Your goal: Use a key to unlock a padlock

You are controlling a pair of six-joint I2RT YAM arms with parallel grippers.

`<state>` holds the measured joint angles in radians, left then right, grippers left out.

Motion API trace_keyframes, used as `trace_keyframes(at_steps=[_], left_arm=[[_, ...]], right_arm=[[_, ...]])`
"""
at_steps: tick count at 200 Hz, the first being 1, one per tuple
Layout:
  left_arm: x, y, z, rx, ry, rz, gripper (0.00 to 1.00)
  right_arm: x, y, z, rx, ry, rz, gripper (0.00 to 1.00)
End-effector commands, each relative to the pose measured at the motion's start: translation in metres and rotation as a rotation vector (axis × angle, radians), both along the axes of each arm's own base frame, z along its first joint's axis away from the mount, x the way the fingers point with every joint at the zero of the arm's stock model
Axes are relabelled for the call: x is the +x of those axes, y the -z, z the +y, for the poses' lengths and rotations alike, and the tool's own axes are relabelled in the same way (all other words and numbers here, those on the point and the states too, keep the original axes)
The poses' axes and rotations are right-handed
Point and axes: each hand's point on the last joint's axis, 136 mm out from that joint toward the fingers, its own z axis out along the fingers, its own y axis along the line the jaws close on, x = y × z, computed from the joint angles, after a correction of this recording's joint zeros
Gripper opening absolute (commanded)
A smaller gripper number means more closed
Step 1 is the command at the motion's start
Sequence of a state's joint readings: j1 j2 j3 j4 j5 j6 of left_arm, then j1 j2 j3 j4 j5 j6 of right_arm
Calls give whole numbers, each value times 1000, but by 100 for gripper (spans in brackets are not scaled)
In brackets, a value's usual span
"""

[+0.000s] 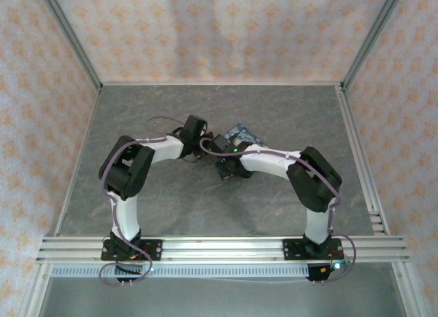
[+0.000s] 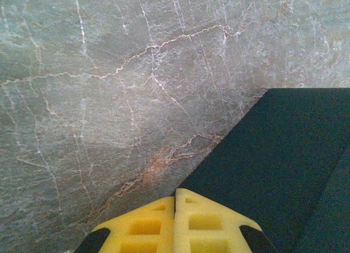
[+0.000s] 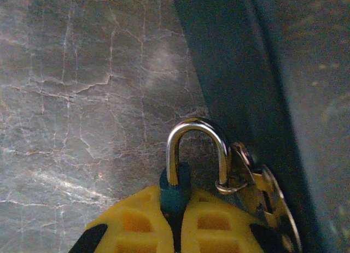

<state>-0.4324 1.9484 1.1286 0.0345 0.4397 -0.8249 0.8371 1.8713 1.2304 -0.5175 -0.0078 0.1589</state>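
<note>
My right gripper (image 3: 176,204) is shut on the padlock (image 3: 176,188), with its dark blue body pinched between the yellow fingertips. The silver shackle (image 3: 197,127) arches up above them. The shackle's right leg passes through the box's metal clasp, beside the right finger. Whether the shackle is latched is unclear. My left gripper (image 2: 175,197) is shut, its yellow fingertips pressed together with nothing showing between them. It hovers over the table at the edge of the dark box (image 2: 284,149).
The dark-blue patterned box (image 1: 243,134) lies on the grey marbled table (image 1: 171,200), just right of where both arms meet mid-table. In the right wrist view the box (image 3: 240,72) stands close beside the padlock. Patterned walls and metal rails enclose the table.
</note>
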Motion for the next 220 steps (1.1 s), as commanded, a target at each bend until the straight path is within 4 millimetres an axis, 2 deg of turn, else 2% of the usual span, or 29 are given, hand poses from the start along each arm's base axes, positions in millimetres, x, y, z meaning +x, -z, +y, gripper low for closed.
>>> trace_keyframes(at_steps=[1, 14, 30, 59, 67, 93, 130, 183, 220], left_arm=[[5, -8, -9, -7, 38, -16, 3], [7, -10, -7, 1, 30, -22, 4], [9, -14, -5, 2, 23, -30, 4], [12, -21, 0, 3, 18, -41, 5], [13, -22, 1, 4, 17, -43, 4], [17, -26, 4, 7, 13, -47, 4], [22, -29, 6, 5, 5, -53, 4], [30, -37, 12, 7, -15, -68, 5], [37, -43, 17, 15, -17, -74, 4]], right_arm=[[-12, -2, -5, 4, 60, 43, 1], [-10, -3, -5, 2, 66, 32, 3], [-10, 1, -8, -16, 79, 39, 14], [-10, -3, -14, -2, 111, 4, 28], [-10, -3, -16, -7, 114, -1, 30], [-12, 2, -21, -31, 118, 1, 30], [-12, 5, -27, -66, 124, -35, 23], [-7, 13, -26, -151, 115, -124, 36], [0, 19, -32, -230, 135, -173, 14]])
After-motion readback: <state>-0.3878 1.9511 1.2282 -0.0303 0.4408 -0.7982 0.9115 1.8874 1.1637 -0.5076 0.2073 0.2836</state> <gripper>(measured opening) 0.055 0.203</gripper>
